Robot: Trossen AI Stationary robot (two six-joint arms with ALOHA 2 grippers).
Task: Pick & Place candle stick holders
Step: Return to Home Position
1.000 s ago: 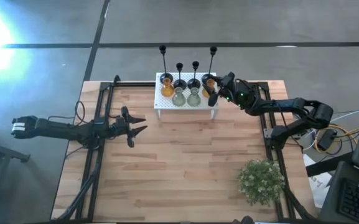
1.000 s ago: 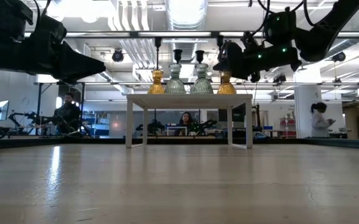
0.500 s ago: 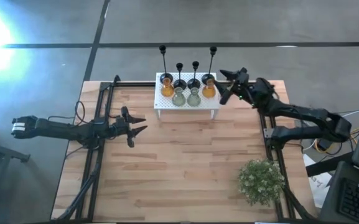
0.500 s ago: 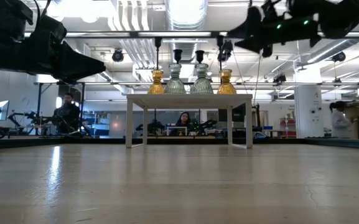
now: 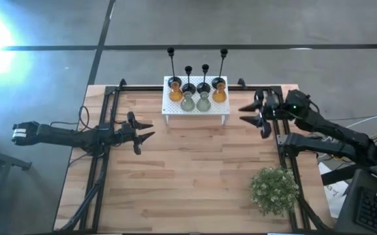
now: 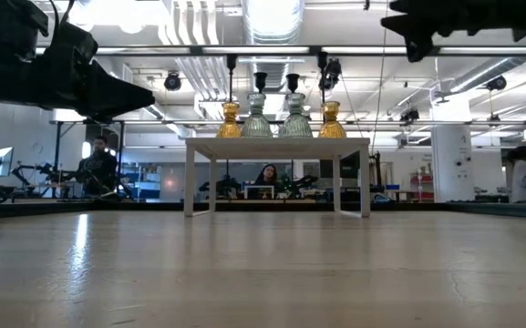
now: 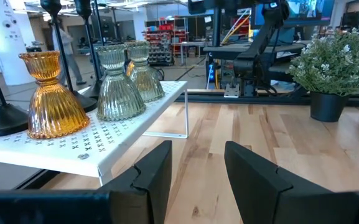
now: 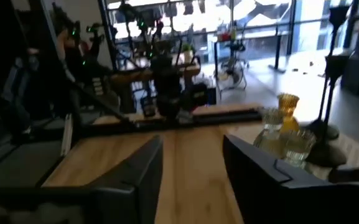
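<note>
Eight candle stick holders stand on the white perforated rack at the table's far middle. Four are black with thin stems. Two are amber glass and two pale green glass. They also show in the low view and the left wrist view. My left gripper is open and empty, left of the rack. My right gripper is open and empty, right of the rack and raised above the table.
A bushy green potted plant stands at the near right of the table. Black frame rails run along the left and right sides. Bare wood lies between the arms. People show in the room behind.
My right gripper has drawn away from the right amber holder at the rack's right end, going up and toward the table's right and near edges, and has turned about. The holders stay on the rack. My left arm has kept still.
</note>
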